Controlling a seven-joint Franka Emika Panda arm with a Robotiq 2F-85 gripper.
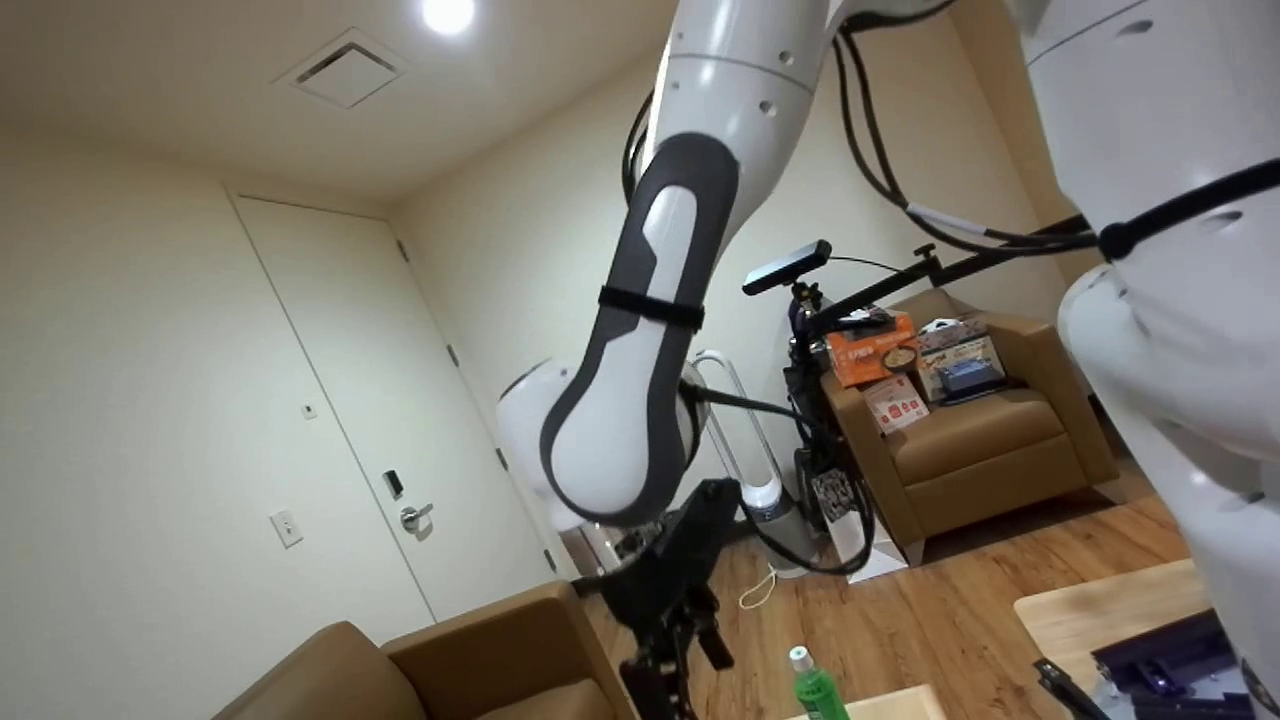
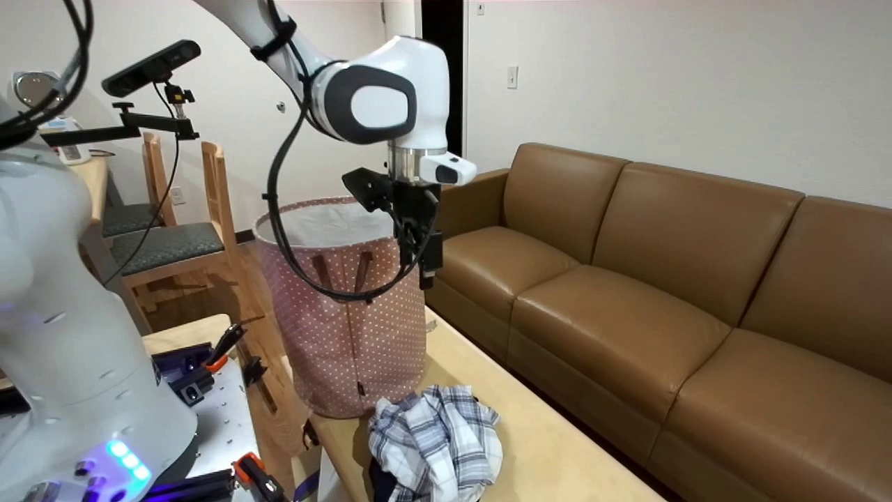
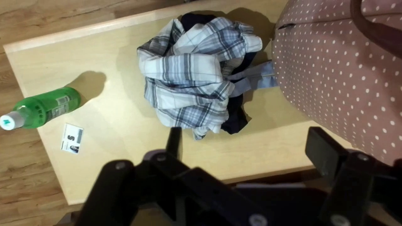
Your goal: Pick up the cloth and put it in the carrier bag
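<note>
A crumpled white, grey and blue plaid cloth [image 2: 446, 439] lies in a heap on the light wooden table; it also shows in the wrist view [image 3: 188, 72]. Dark navy fabric [image 3: 237, 116] and a grey-blue strip [image 3: 259, 75] show beneath and beside it. A tall pink fabric bag with white dots [image 2: 348, 341] stands upright beside the cloth, its top open; its wall fills the right of the wrist view [image 3: 339, 69]. My gripper [image 3: 245, 135] is open and empty above the table; it also shows in both exterior views [image 1: 690, 660] [image 2: 426, 268], apart from the cloth.
A green bottle with a white cap [image 3: 53, 105] stands near the end of the table [image 3: 106, 175], beside a small card [image 3: 72, 138]. A brown sofa [image 2: 592, 314] runs along the table. An armchair [image 1: 980, 440] holds several boxes. Black cables loop from the arm.
</note>
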